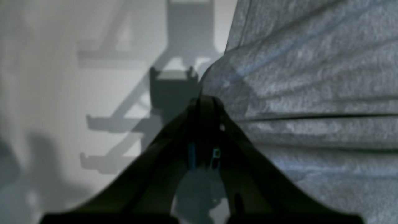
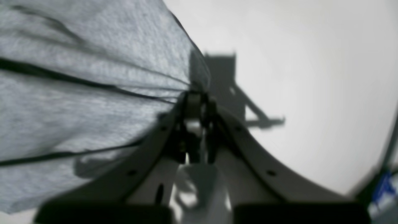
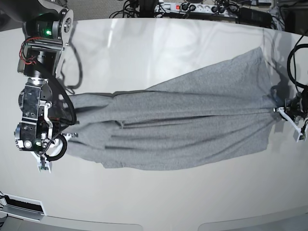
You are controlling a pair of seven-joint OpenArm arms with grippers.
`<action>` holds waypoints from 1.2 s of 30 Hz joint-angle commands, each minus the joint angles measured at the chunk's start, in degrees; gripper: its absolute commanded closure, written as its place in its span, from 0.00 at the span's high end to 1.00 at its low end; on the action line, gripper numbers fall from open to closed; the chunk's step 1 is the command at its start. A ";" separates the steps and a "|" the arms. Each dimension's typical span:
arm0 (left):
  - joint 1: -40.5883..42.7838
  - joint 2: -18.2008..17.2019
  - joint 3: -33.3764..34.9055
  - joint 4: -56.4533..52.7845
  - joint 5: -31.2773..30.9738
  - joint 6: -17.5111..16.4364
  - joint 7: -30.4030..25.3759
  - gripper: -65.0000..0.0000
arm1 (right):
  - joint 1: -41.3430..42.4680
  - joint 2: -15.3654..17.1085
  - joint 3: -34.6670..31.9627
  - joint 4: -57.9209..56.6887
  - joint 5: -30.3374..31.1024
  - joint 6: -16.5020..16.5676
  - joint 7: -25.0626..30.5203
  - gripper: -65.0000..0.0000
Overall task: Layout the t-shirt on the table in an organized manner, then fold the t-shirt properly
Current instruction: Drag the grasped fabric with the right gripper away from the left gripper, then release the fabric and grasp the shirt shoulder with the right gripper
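The t-shirt (image 3: pixel 178 127) is heather-grey soft cloth, drawn out lengthwise in a long band across the middle of the table (image 3: pixel 144 48), reaching from near one side edge to near the other. It is bunched rather than flat: long ridges and dark creases run along its length and gather to a tight point at each end. Its wider end fans out toward the table's far edge; its other end is narrower and more crumpled. Its lower hem is uneven along the side toward the near edge. No lettering shows. The table is a glossy off-white surface with curved edges, carrying soft shadows.
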 commanded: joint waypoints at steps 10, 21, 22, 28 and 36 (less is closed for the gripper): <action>-1.14 -1.79 -0.70 0.57 2.84 0.24 -2.19 0.00 | 1.64 4.63 0.15 5.57 -1.29 -0.42 -1.70 0.46; -1.14 -1.77 -0.70 0.57 1.79 -3.37 -2.58 0.00 | -12.39 13.90 0.15 24.26 67.25 33.46 -15.80 0.17; -1.14 -1.77 -0.70 0.57 1.33 -3.37 -2.56 0.00 | -14.43 13.84 0.07 24.81 72.22 34.92 -15.80 0.14; -1.16 -1.75 -0.70 0.57 0.96 -3.39 -2.58 0.00 | -23.50 13.68 -6.01 24.81 72.54 34.92 -15.80 0.01; -1.14 -1.77 -0.70 0.57 0.98 -3.39 -2.73 0.00 | -25.99 13.88 -22.77 24.79 32.50 34.92 5.53 0.56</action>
